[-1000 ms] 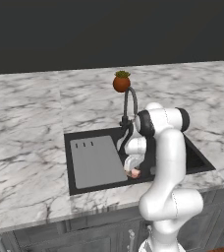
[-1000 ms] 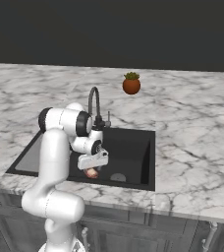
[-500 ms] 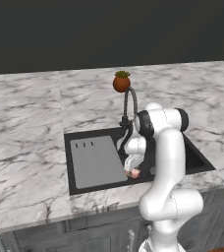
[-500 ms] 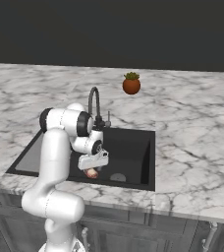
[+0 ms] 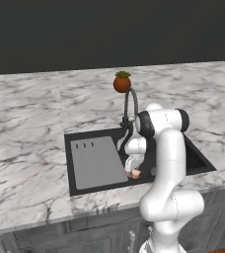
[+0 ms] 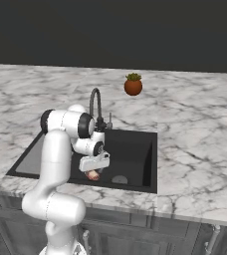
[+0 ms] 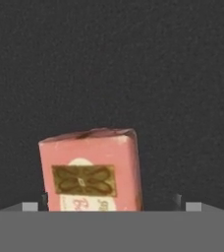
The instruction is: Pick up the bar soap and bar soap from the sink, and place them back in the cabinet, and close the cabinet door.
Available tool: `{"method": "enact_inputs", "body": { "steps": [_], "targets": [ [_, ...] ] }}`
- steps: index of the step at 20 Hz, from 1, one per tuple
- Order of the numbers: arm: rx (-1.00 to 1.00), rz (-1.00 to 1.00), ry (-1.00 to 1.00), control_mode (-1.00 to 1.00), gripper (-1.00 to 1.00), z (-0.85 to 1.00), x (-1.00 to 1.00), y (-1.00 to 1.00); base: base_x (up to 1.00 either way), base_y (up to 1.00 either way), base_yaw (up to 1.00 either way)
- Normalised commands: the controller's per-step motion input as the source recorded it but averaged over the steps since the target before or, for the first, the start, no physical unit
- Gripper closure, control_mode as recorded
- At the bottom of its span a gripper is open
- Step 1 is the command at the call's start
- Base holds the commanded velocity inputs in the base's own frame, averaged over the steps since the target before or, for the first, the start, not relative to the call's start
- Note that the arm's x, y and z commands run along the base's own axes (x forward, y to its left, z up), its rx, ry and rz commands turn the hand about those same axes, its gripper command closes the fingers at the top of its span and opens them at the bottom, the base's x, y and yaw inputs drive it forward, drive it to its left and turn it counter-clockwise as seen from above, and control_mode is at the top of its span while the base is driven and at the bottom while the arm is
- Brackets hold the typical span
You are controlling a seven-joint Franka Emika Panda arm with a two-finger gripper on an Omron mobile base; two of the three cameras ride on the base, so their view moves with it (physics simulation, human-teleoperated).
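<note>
no shift over the last second: gripper (image 6: pixel 92 173) still low in sink (image 6: pixel 135 154), bar soap (image 7: pixel 90 172) right at its tips, not yet pinched, contact unclear. lift not begun.

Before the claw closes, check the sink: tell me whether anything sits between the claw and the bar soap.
Nothing visible does. In the hand view the bar soap lies directly ahead between the fingertips, on the bare black sink floor. Both base views show the claw right at it.

Bar soap (image 7: pixel 90 172) cut off at the hand view's bottom; label text too blurred to read. Sink (image 5: pixel 198 160) partly hidden behind arm.
</note>
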Motion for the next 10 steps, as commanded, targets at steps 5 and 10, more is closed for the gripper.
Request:
{"method": "enact_inputs", "body": {
  "steps": [5,10],
  "targets": [
    [0.00,0.03,0.00,-1.00,-1.00,-0.17,-0.19,0.00,0.00,0.00,0.00],
    [0.00,0.02,0.00,-1.00,-1.00,-0.14,-0.22,0.00,0.00,0.00,0.00]
  ]
}}
